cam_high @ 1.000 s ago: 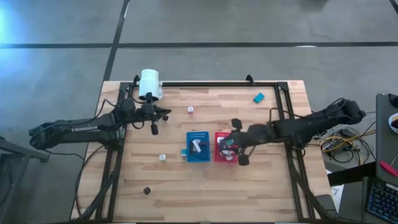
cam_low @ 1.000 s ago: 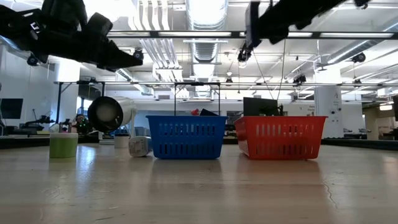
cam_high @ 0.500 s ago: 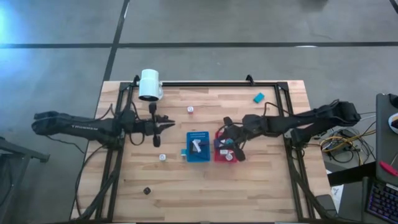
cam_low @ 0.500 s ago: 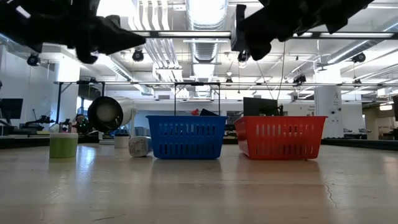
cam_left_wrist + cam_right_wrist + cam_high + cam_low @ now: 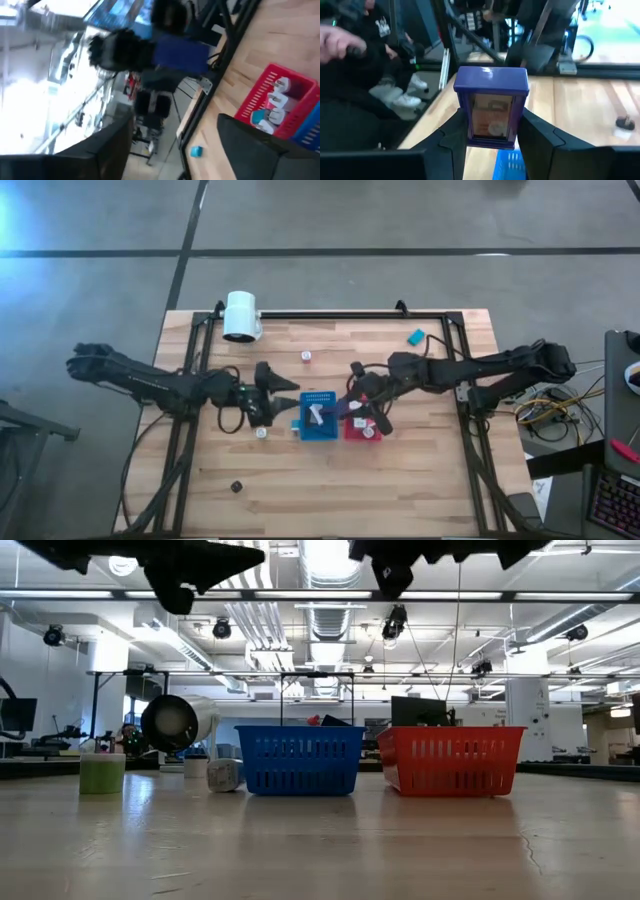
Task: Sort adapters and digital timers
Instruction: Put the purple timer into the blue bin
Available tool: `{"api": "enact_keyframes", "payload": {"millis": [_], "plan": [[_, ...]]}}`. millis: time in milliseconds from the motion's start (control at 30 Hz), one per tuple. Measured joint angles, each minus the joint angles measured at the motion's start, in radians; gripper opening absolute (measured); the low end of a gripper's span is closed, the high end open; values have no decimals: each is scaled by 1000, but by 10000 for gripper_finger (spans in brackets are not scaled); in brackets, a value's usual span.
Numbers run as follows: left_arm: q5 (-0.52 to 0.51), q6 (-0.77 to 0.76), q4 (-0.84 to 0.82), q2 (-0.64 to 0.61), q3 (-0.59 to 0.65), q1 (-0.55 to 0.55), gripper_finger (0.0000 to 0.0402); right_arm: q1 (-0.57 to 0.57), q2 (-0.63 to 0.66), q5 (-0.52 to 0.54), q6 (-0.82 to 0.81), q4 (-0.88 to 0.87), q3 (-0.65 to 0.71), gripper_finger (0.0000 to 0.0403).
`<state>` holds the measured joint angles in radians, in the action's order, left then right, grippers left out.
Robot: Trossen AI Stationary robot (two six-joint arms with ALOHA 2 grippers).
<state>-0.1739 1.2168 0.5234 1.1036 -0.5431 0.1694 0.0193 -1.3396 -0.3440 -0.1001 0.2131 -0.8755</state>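
Observation:
My right gripper [image 5: 352, 400] hangs above the gap between the blue basket [image 5: 318, 428] and the red basket [image 5: 362, 430], shut on a purple-blue digital timer [image 5: 492, 107] with a pale screen. Just left of the blue basket, my left gripper [image 5: 280, 398] is open, its fingers [image 5: 105, 155] wide apart with nothing between them. White adapters [image 5: 278, 95] lie in the red basket [image 5: 300, 100]. One teal timer [image 5: 416, 336] lies at the far right. Loose adapters [image 5: 306, 356] [image 5: 261, 434] rest on the wood. My right gripper pinches the timer's two narrow side edges [image 5: 465, 125] between its two fingers [image 5: 451, 137], on the lower half of the case. The fingers come nearly level from the table's right. The timer stands upright, screen toward the wrist camera, lifted clear above the baskets.
A white cylinder [image 5: 240, 316] lies at the far left corner. A small dark piece [image 5: 237, 486] sits near the front left. A black frame [image 5: 350, 313] runs along the far edge and down both sides. People sit beyond the table [image 5: 365, 65].
My left gripper has swung from near the white cylinder toward the blue basket, rising, rolling about its own axis, and opening. My right gripper has carried the timer from above the red basket toward the table's left and slightly up.

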Motion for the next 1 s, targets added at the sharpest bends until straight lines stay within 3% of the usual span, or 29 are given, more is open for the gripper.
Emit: {"api": "enact_keyframes", "payload": {"millis": [467,867,1000], "plan": [[-77,139,-2,248,-266,58,357,-51,-4,-29,-6,-129,-137,133],[-90,218,-7,337,-382,59,390,-51,-50,-89,-7,-128,-196,133],[-155,227,-10,380,-403,59,390,-51,-94,-107,-4,-131,-221,133]]}}
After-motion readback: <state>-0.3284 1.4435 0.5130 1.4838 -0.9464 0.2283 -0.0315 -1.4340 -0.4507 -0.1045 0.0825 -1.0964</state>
